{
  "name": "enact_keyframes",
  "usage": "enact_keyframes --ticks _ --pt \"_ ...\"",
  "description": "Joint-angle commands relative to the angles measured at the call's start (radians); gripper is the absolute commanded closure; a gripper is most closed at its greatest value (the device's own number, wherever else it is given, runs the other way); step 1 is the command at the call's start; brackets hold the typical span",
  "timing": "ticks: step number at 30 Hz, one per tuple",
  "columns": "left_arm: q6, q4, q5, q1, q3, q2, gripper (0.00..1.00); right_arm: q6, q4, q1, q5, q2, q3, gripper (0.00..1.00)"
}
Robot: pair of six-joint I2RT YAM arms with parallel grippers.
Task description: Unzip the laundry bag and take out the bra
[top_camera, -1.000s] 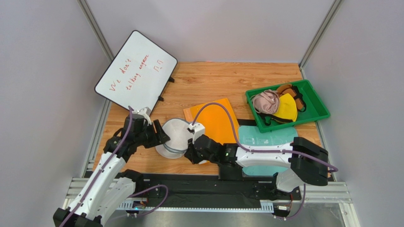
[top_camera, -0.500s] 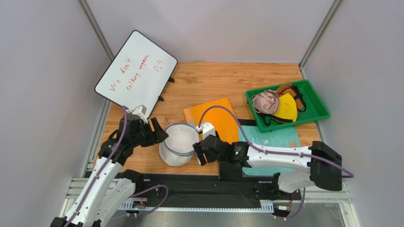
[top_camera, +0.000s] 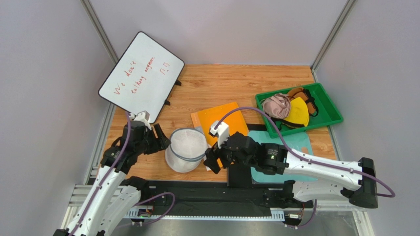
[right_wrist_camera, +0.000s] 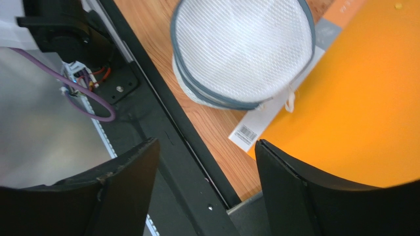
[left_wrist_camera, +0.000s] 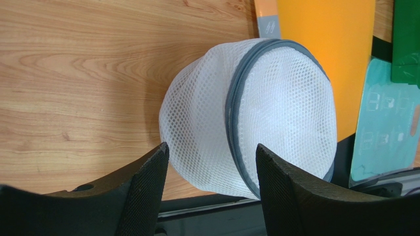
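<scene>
Wooden table [top_camera: 222, 83], laundry bag [top_camera: 186, 147] flanked by both arms

Tipped on the table, the bag lies between the left gripper [top_camera: 164, 141] and the right gripper [top_camera: 209, 163]. Both are spread wide, empty and just clear of the mesh. The drum's axis leans toward the right arm, so its flat lid and grey zipper rim [left_wrist_camera: 235, 123] face the right gripper, while the left meets the side wall. A brown bra [top_camera: 297, 92] shows in the green tray [top_camera: 331, 118], well apart. I cannot tell whether the bag holds anything.
</scene>
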Motion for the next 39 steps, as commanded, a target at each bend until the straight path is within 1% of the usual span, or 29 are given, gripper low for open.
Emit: enact_keyframes --ticks 1,3,5,9,13,15,21,26,27,30,32,35,36,38,39 --pt "0.019 -0.017 -0.049 0.004 0.031 0.038 0.29 -0.146 0.086 0.006 -0.098 0.098 0.134 0.28" --pt "0.028 -0.022 -0.046 0.012 0.032 0.044 0.29 -0.172 0.110 0.004 -0.126 0.196 0.180 0.29" --pt "0.042 -0.020 -0.041 0.023 0.043 0.043 0.29 -0.203 0.127 0.006 -0.191 0.258 0.244 0.30" --pt "0.083 -0.040 -0.042 0.044 0.074 0.047 0.29 -0.246 0.155 0.006 -0.239 0.420 0.344 0.31" --pt "0.113 -0.051 -0.050 0.056 0.094 0.052 0.29 -0.268 0.149 0.006 -0.274 0.515 0.421 0.33" --pt "0.116 -0.048 -0.047 0.066 0.094 0.052 0.29 -0.280 0.147 0.006 -0.262 0.552 0.442 0.34" --pt "0.119 -0.040 -0.036 0.073 0.087 0.049 0.29 -0.288 0.140 0.006 -0.186 0.624 0.470 0.41" --pt "0.120 -0.039 -0.032 0.073 0.084 0.038 0.29 -0.282 0.134 0.003 -0.143 0.661 0.484 0.48" --pt "0.120 -0.039 -0.032 0.073 0.086 0.038 0.29 -0.278 0.135 0.001 -0.109 0.663 0.485 0.50" --pt "0.122 -0.039 -0.032 0.073 0.083 0.033 0.29 -0.262 0.135 -0.007 -0.100 0.672 0.490 0.54" --pt "0.120 -0.039 -0.032 0.075 0.084 0.027 0.29 -0.255 0.134 -0.011 -0.095 0.678 0.496 0.58" --pt "0.122 -0.037 -0.030 0.073 0.083 0.026 0.29 -0.248 0.129 -0.016 -0.089 0.686 0.499 0.71" --pt "0.122 -0.037 -0.032 0.075 0.081 0.024 0.29 -0.246 0.129 -0.017 -0.089 0.686 0.501 0.78" --pt "0.122 -0.037 -0.030 0.075 0.081 0.024 0.29 -0.245 0.129 -0.017 -0.078 0.684 0.501 0.82" --pt "0.122 -0.036 -0.030 0.075 0.081 0.024 0.29 -0.240 0.127 -0.017 -0.077 0.680 0.501 0.88"
